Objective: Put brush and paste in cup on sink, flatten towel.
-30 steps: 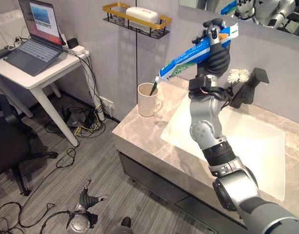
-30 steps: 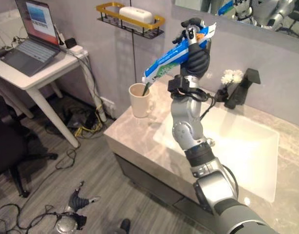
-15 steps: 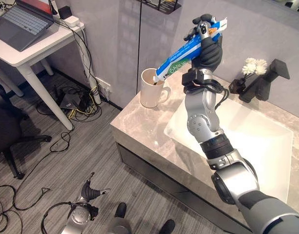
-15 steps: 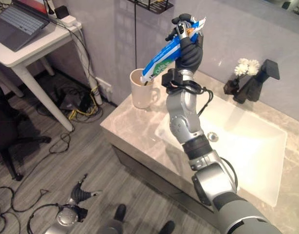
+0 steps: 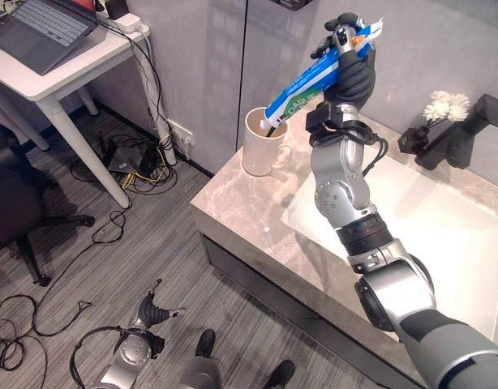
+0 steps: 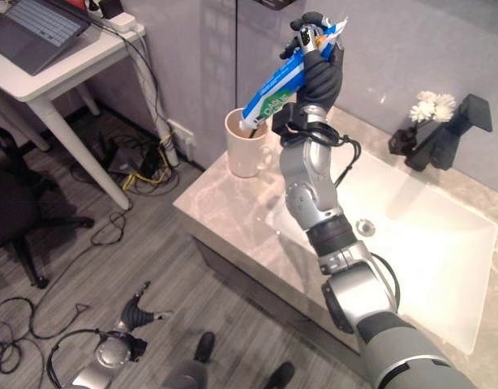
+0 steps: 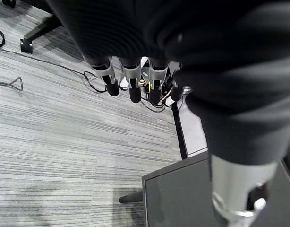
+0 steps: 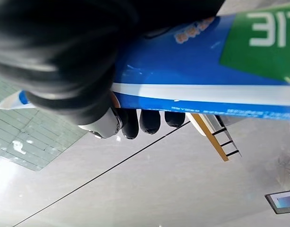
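My right hand [image 5: 356,79] is raised above the counter's left end and is shut on a blue, white and green toothpaste tube [image 5: 310,85]. The tube slants down to the left, its lower end at the mouth of a cream mug [image 5: 261,156]. A dark handle [image 5: 268,130] pokes up inside the mug. The mug stands on the marble counter [image 5: 241,219], left of the white sink basin [image 5: 444,235]. In the right wrist view the fingers [image 8: 147,120] curl round the tube [image 8: 206,90]. My left hand [image 5: 150,312] hangs low over the floor, fingers [image 7: 131,80] straight.
A black faucet [image 5: 468,134] and a small vase of white flowers [image 5: 444,107] stand behind the basin. A white desk [image 5: 62,61] with a laptop and a dark chair [image 5: 14,203] are at the left. Cables lie on the grey floor [image 5: 111,243].
The camera has shifted, so the whole scene sits differently. My right hand keeps the tube slanted over the mug, its lower end now at the mouth. The left hand hangs as before.
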You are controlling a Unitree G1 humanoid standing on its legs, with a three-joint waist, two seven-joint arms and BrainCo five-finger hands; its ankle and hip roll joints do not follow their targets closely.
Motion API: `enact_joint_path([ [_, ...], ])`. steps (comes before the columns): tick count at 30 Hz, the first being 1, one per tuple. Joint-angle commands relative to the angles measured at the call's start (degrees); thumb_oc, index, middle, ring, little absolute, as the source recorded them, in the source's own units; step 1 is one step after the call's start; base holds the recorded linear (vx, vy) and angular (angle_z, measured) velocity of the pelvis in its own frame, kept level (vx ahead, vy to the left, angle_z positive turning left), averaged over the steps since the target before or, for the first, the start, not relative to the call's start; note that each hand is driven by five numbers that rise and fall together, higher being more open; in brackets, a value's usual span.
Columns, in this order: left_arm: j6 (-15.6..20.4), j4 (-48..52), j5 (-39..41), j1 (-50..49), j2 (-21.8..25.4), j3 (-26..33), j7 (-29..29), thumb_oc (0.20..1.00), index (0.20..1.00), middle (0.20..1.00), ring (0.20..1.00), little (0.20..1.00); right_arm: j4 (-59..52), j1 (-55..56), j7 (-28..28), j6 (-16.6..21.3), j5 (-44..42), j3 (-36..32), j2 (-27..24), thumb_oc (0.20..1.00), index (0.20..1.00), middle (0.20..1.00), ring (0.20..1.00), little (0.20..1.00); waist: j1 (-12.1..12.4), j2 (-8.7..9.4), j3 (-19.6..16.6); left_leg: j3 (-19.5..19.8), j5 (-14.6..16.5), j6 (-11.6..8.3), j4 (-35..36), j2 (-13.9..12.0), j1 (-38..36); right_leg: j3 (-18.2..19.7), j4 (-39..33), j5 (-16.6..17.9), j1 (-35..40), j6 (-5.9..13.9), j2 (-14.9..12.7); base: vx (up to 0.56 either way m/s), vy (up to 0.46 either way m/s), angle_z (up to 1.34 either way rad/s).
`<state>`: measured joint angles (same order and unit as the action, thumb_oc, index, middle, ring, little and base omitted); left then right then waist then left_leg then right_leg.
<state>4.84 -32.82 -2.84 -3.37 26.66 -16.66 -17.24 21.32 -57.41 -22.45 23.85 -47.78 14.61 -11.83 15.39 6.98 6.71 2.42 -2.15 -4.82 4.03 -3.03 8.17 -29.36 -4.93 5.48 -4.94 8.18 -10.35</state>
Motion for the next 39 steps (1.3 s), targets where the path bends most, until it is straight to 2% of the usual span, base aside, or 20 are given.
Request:
enact_joint_path([
  [1,2.33,-0.38,-1.48,1.45,3.15,-2.31,-0.68,1.0,1.0,1.0,1.0,1.0,-1.81,-6.36,1.07,1.53,3.79,0.57,-5.05,0.2,0.2,0.2,0.2,0.2,1.47,2.37,-1.9,0.27,-1.94,1.08,0.97,2.92,2.93,2.2,-0.07,7.19,6.85,5.57,-6.14,0.01,0.014,0.05],
  [6,2.29,-0.7,-1.59,1.61,3.25,-2.3,-0.63,1.0,1.0,1.0,1.0,1.0,-2.0,-6.71,1.3,1.13,4.62,1.35,-6.07,0.2,0.2,0.2,0.2,0.2,1.45,2.66,-1.68,0.37,-1.92,1.13,0.97,3.0,3.1,2.28,-0.07,7.36,6.67,5.63,-6.15,0.0,0.006,0.05],
  [17,2.34,-2.08,-1.55,2.03,3.22,-2.25,-0.86,1.0,1.0,1.0,1.0,1.0,-2.36,-8.21,1.0,0.35,8.28,3.32,-7.04,0.2,0.2,0.2,0.2,0.2,1.57,4.64,-0.93,-0.02,-1.8,1.13,0.97,2.9,3.62,2.51,-0.07,7.65,6.03,5.61,-5.89,0.0,0.0,0.0],
  [33,2.47,-2.71,-2.36,1.86,3.2,-1.11,-1.63,1.0,1.0,1.0,1.0,1.0,-3.55,-7.85,2.63,-1.05,13.04,6.75,-8.81,0.2,0.2,0.2,0.2,0.2,1.11,5.65,-0.52,-0.23,-1.7,1.18,0.97,2.7,3.65,2.81,-0.07,7.9,5.81,5.54,-5.67,0.0,0.0,0.0],
  [39,2.34,-3.68,-2.56,2.23,2.76,-1.65,-1.97,1.0,1.0,1.0,1.0,1.0,-2.86,-7.05,2.71,-1.64,13.75,7.83,-7.52,0.2,0.2,0.2,0.2,0.2,0.87,5.92,-0.35,-0.48,-1.56,1.24,0.97,2.71,3.64,3.19,-0.07,8.09,5.54,5.51,-5.64,0.0,0.0,0.0],
])
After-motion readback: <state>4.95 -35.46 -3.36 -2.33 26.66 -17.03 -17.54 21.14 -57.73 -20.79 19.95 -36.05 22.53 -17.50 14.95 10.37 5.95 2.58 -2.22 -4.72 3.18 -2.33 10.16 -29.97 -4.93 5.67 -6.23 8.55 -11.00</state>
